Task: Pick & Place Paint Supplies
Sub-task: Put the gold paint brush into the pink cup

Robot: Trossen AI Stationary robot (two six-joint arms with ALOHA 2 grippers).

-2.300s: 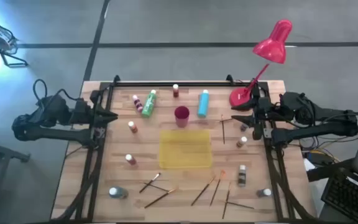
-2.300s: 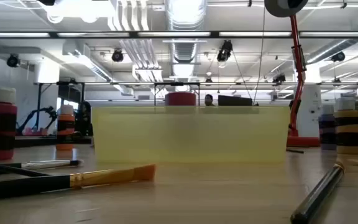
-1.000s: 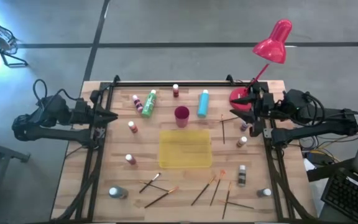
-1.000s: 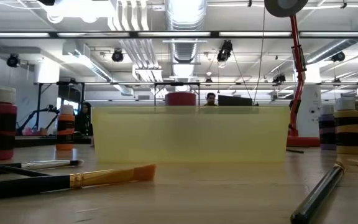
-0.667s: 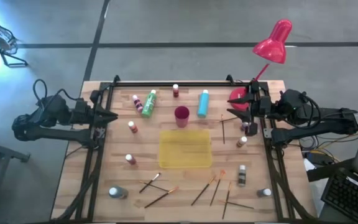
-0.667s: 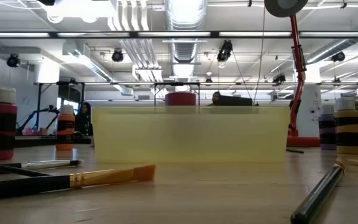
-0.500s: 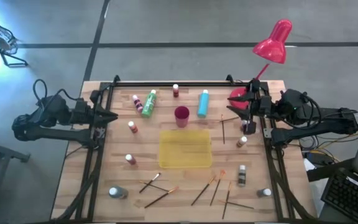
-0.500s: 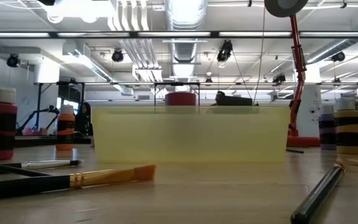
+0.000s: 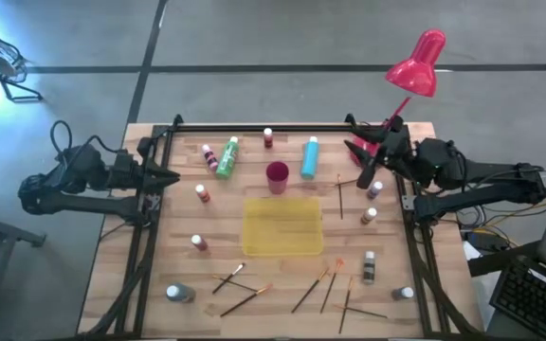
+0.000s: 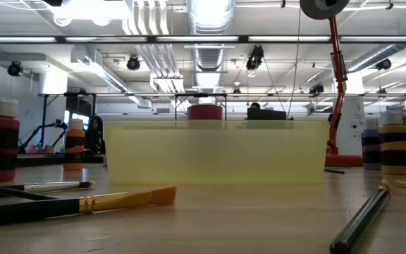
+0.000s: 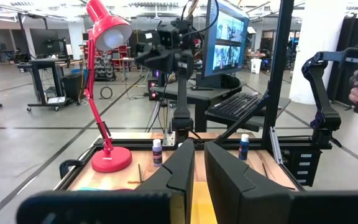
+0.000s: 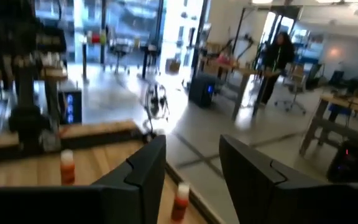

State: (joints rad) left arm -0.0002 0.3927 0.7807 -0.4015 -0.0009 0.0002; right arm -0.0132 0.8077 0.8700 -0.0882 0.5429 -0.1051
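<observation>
Wooden table (image 9: 169,237), plank top. Centre: flat yellow tray (image 9: 282,226). Behind it a magenta cup (image 9: 277,174), a light blue bottle (image 9: 309,158) and a green bottle (image 9: 227,157), both lying down. Red lamp (image 9: 415,66) base at far right corner. Small bottles (image 9: 198,242) scattered; brushes (image 9: 243,303) along the near edge.

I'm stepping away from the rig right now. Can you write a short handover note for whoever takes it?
Left end effector: empty, fingers close together, parked at the table's left edge.
Right end effector: open, empty, at the far right by the red lamp.
Paint bottles and brushes lie scattered around the yellow tray.
Done: nothing picked or placed.
Left: everything.
</observation>
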